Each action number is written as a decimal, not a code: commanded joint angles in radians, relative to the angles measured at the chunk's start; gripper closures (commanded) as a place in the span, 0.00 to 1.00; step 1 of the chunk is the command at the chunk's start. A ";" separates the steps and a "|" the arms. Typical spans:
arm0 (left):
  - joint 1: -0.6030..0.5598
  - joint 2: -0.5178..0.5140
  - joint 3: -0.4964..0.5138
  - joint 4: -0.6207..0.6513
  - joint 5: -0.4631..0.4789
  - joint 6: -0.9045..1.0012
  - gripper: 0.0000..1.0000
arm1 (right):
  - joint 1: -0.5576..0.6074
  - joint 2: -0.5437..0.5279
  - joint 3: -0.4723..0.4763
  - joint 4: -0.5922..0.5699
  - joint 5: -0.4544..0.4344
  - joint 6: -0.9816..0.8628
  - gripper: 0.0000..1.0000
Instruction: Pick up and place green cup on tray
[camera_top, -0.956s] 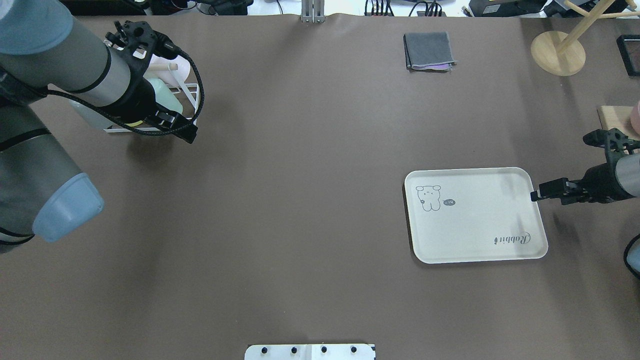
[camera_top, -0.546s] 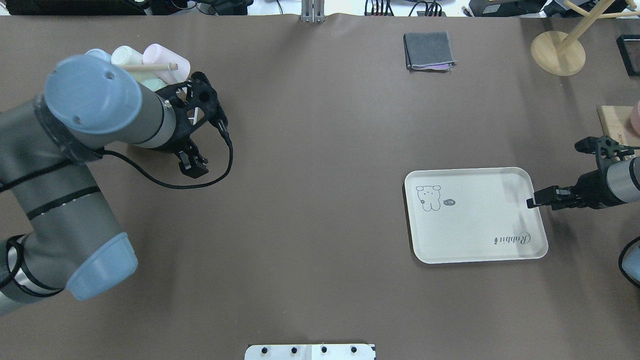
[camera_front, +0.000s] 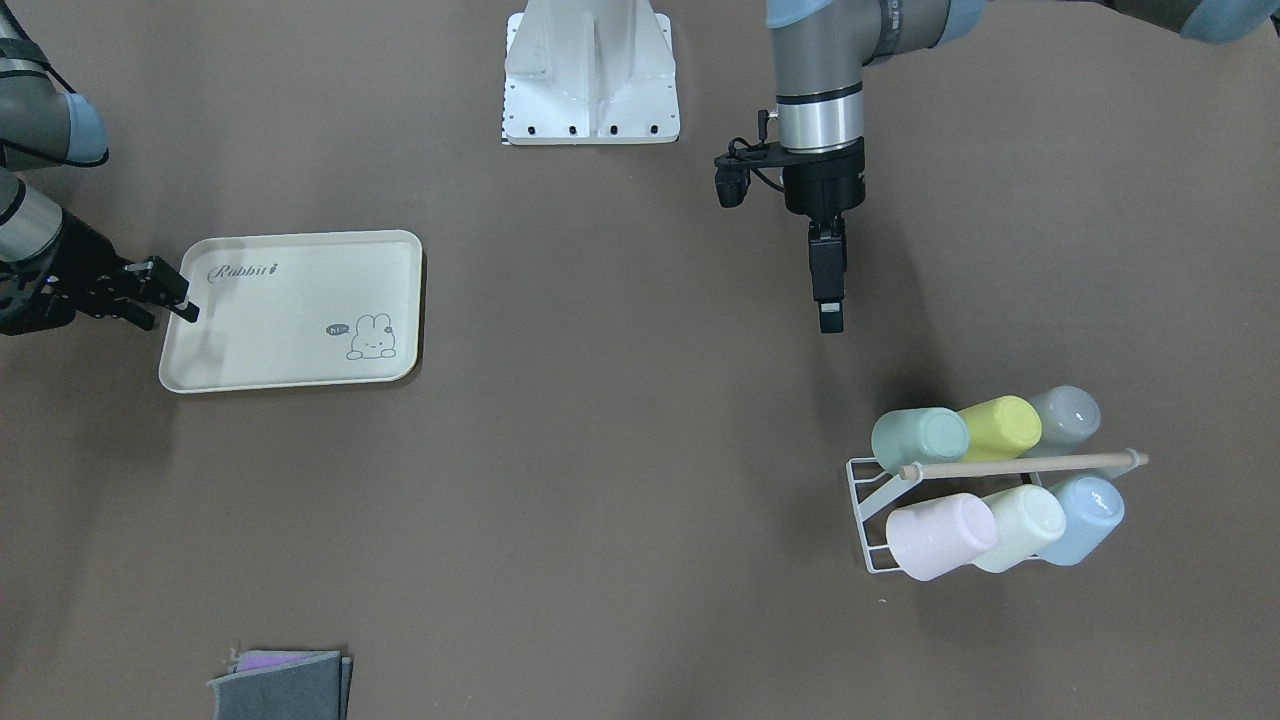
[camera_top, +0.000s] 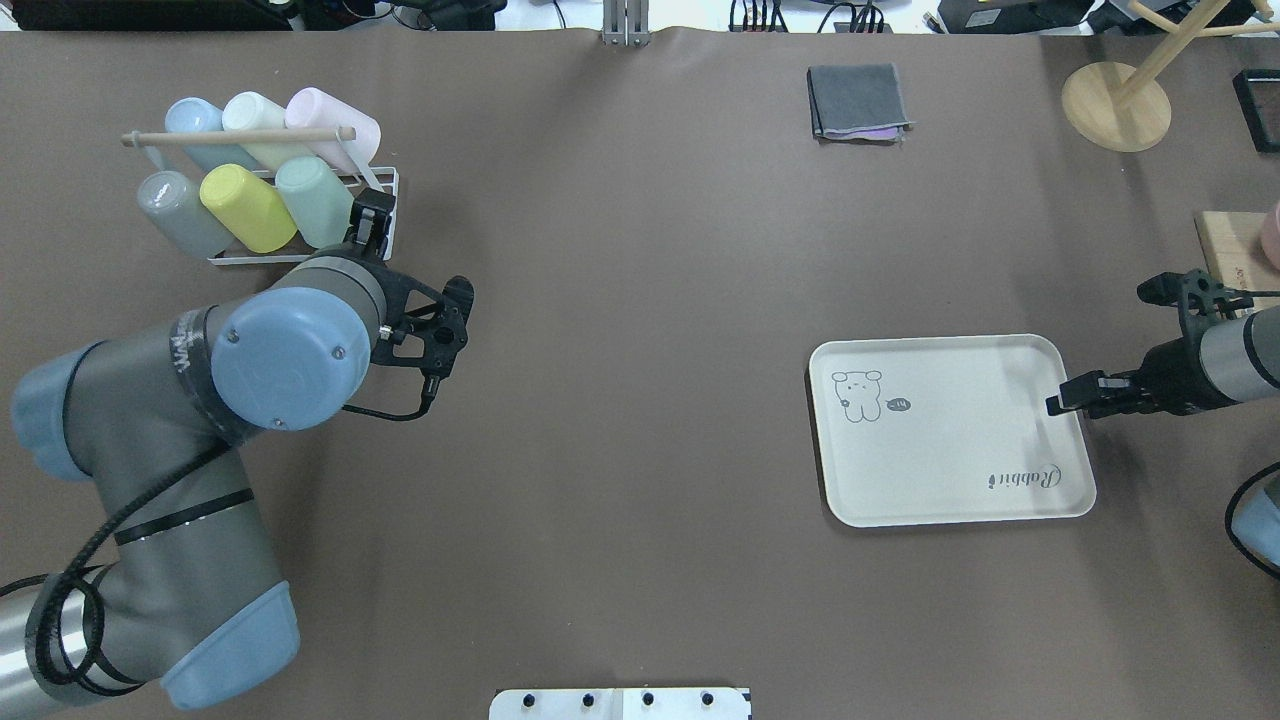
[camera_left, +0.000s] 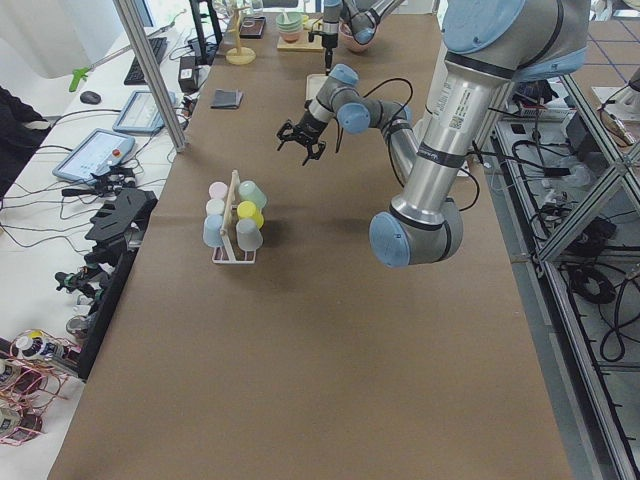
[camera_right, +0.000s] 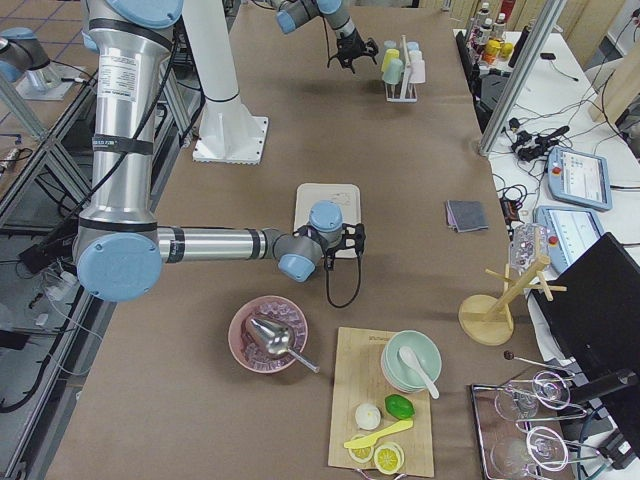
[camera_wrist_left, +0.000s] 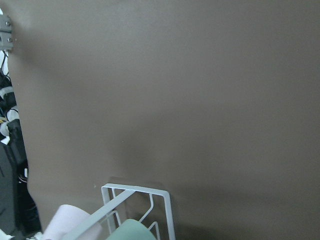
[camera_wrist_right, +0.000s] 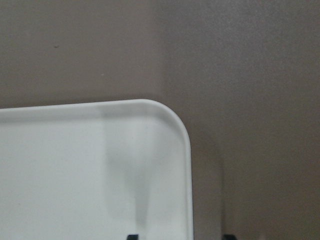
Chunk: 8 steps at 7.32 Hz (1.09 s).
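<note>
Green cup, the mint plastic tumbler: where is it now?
Overhead view, far left: the green cup lies in the white wire rack, right of the yellow-green plastic cup.

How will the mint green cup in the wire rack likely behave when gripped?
The green cup looks like matte plastic, so probably light and stiff. It lies tilted in the wire rack; its round wall could roll if laid sideways.

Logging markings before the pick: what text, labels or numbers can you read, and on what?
"Rabbit": grey script on the tray.
The speech bubble beside the bunny drawing: too small to read.
Lettering on the left arm: blurred, unreadable.
Nothing else legible.
</note>
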 joint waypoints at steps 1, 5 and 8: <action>0.041 0.028 0.021 -0.005 0.266 0.248 0.01 | 0.000 0.001 -0.002 0.000 0.001 -0.001 0.49; 0.124 0.085 0.139 -0.003 0.492 0.307 0.01 | -0.002 0.001 -0.002 -0.005 -0.001 0.001 0.49; 0.124 0.084 0.190 -0.008 0.607 0.448 0.01 | -0.006 0.001 -0.003 -0.008 -0.001 0.001 0.51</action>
